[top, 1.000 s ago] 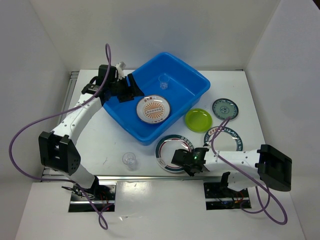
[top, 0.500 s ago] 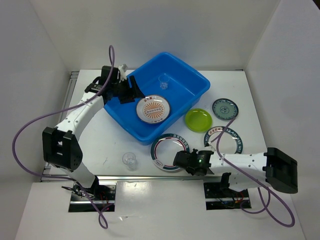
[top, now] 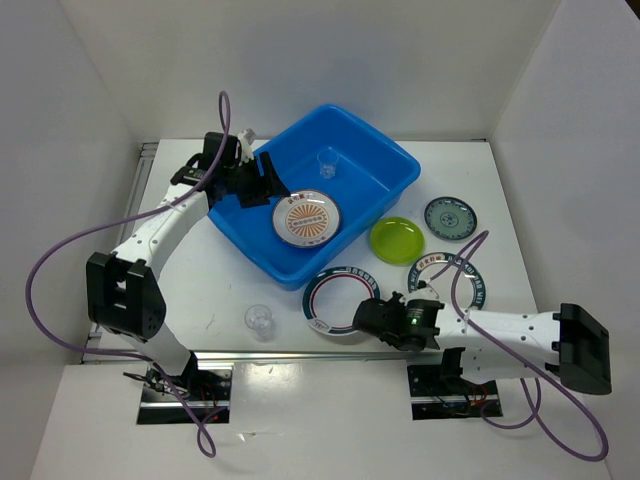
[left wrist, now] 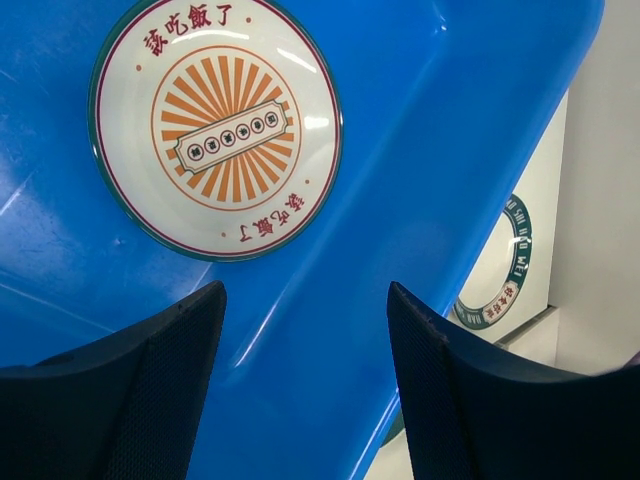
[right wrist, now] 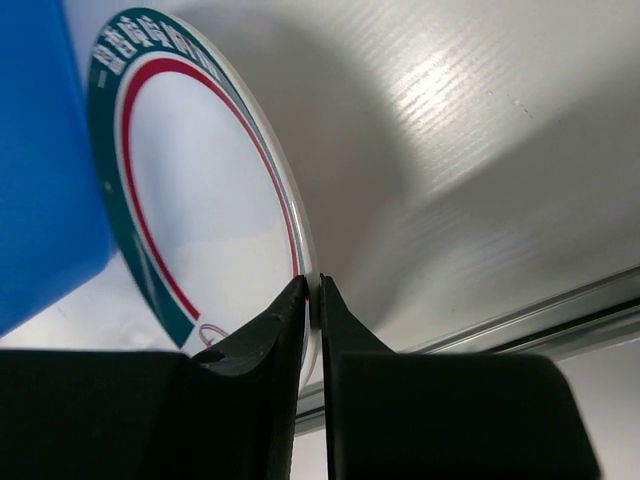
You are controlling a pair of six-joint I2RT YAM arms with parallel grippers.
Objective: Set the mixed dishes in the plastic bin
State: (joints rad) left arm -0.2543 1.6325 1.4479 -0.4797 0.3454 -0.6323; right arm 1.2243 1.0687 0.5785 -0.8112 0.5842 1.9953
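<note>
The blue plastic bin (top: 385, 165) holds the orange-sunburst plate (top: 306, 220) and a clear cup (top: 326, 163). My right gripper (top: 372, 318) is shut on the near rim of a teal-and-red-rimmed plate (top: 338, 298), tilted just in front of the bin; the wrist view shows the rim pinched between my fingers (right wrist: 311, 290). My left gripper (top: 268, 180) is open over the bin's left wall, with the sunburst plate (left wrist: 215, 125) ahead of its fingers (left wrist: 300, 375). A second teal-rimmed plate (top: 450, 272), the lime-green plate (top: 397, 240), the dark teal saucer (top: 451, 217) and a clear cup (top: 259, 320) lie on the table.
White walls enclose the table on the left, back and right. A metal rail runs along the near edge (top: 330, 355). Purple cables loop from both arms.
My right gripper has risen a little, lifting the rim of the teal-rimmed plate. The left gripper has stayed nearly still over the bin wall.
</note>
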